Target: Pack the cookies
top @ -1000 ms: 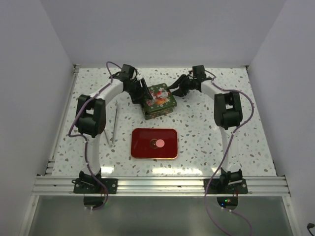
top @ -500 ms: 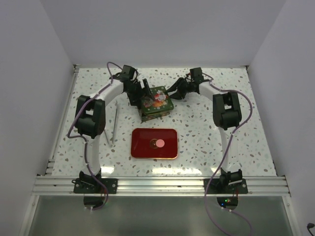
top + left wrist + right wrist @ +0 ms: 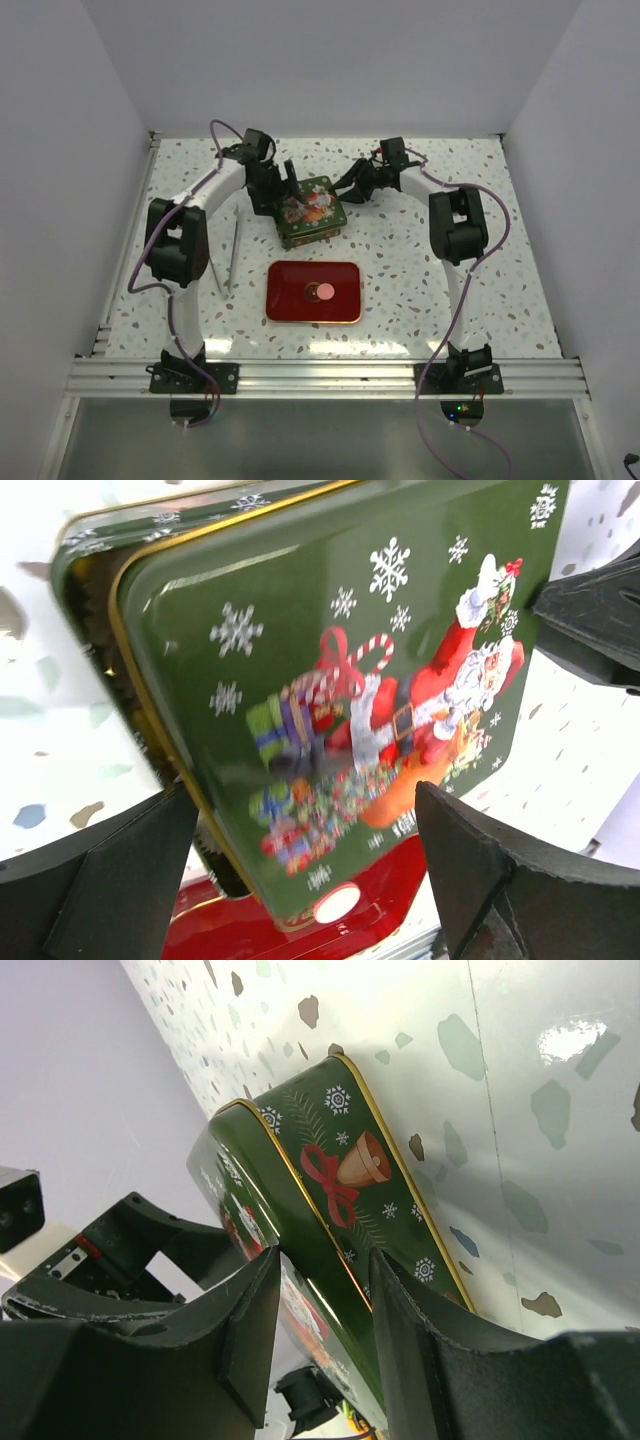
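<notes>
A green Christmas tin (image 3: 312,208) stands at the back middle of the table with its Santa lid (image 3: 330,680) lying on it, slightly askew. My left gripper (image 3: 276,190) hovers over the tin's left side, open, its fingers (image 3: 120,880) wide apart, one over the lid, the other outside its left edge. My right gripper (image 3: 350,185) is shut on the tin's right edge (image 3: 330,1200), one finger over the lid, the other against the side wall. A pink cookie (image 3: 326,292) and a dark brown one (image 3: 309,292) lie on a red tray (image 3: 290,305) nearer the arms.
A thin grey rod (image 3: 232,255) lies on the speckled table left of the red tray. White walls close in the table on three sides. An aluminium rail (image 3: 320,378) carries the arm bases along the near edge.
My left gripper has opened and let go of the lid, drawing slightly back and left. The tin has slid a little to the left with the right gripper still on it.
</notes>
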`<state>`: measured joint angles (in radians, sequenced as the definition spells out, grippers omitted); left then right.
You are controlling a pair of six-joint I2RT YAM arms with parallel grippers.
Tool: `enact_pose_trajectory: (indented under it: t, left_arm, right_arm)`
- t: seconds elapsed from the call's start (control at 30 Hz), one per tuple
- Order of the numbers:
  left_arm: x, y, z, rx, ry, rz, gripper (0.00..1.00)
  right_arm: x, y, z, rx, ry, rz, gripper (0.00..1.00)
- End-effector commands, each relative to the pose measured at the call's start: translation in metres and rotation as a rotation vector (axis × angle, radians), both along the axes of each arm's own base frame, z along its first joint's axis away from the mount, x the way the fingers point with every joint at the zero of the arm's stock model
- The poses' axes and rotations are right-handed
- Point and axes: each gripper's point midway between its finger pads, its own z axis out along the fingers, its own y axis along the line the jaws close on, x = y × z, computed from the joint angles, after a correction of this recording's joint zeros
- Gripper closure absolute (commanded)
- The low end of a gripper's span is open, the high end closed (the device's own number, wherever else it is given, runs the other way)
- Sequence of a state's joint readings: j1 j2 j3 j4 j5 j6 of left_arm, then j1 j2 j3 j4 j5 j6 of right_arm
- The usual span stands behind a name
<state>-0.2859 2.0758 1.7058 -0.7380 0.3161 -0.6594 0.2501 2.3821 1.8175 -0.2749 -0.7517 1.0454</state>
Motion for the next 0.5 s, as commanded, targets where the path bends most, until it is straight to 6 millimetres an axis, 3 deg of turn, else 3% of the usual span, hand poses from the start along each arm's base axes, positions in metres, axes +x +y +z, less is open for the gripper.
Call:
enact_pose_trajectory:
  t: [0.0, 0.33, 0.47]
  left_arm:
    - [0.002, 0.022, 0.034, 0.076, -0.074, 0.010, 0.05]
    - [-0.009, 0.054, 0.028, 0.200, -0.054, 0.049, 0.05]
    - [-0.011, 0.045, 0.019, 0.132, -0.081, 0.020, 0.06]
  right_arm:
    - [0.002, 0.005, 0.044, 0.041, -0.074, 0.025, 0.56]
    - [-0.002, 0.004, 0.038, 0.034, -0.063, 0.030, 0.56]
    - [-0.001, 0.004, 0.036, 0.030, -0.062, 0.029, 0.56]
